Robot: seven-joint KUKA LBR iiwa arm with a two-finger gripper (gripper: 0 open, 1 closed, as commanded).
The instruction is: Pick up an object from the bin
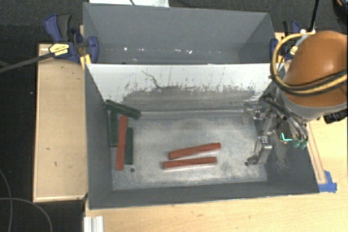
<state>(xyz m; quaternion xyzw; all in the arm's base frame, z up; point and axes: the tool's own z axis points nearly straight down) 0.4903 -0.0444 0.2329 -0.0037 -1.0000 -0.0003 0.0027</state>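
My fingers (260, 150) hang low at the right end of the grey bin (179, 35), over bare floor; whether they are open or closed I cannot tell. Two red-brown sticks (194, 150) lie side by side to my left, apart from me. Red and green sticks (120, 141) lie at the far left.

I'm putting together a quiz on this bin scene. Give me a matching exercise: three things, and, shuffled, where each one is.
Things:
1. two red sticks
2. dark green sticks
3. gripper

Places in the bin:
A. the view's right side
B. the view's left side
C. middle of the floor

Pairs: 1-C, 2-B, 3-A
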